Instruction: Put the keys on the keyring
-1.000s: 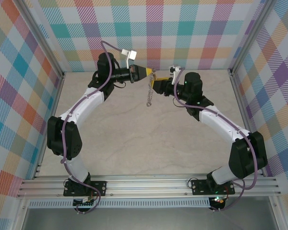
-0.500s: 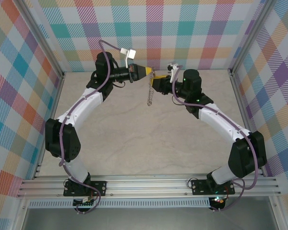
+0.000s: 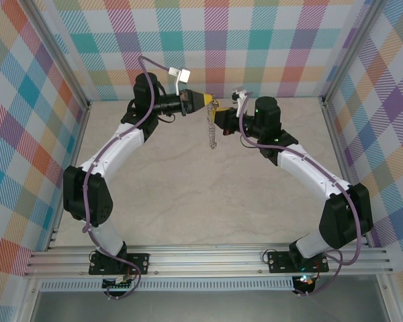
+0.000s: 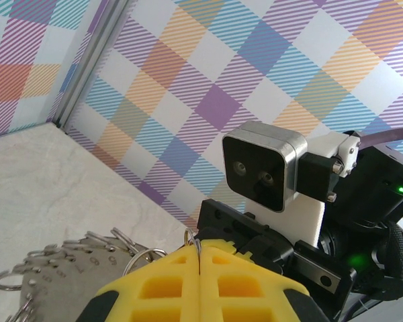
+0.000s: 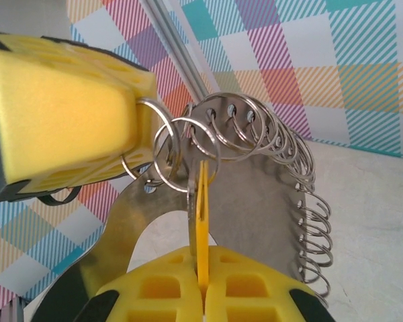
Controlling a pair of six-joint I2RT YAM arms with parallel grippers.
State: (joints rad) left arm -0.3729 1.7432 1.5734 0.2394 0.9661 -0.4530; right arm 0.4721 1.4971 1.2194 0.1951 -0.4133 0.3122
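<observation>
Over the far middle of the table point(image 3: 188, 201): left gripper point(image 3: 210, 102) on the left, right gripper point(image 3: 217, 115) on the right, tips close together. Between them, hanging down, the keyring point(image 3: 212, 133), pinched at its top by the left gripper. Between the right gripper's fingers, the key point(image 5: 202, 215), edge-on, just in front of the keyring, reaching up among the small loops point(image 5: 188, 151) along its rim.

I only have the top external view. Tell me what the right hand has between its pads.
Observer: In the right wrist view, the right hand is shut on the key, whose thin yellow edge stands upright between the pads.
Operator: Report where the key's upper end sits.
Observer: It overlaps the small loops on the keyring; I cannot tell whether it is threaded.
Operator: Confirm the left hand's grip.
Observer: In the left wrist view, the left hand is shut on one of the small loops.
</observation>
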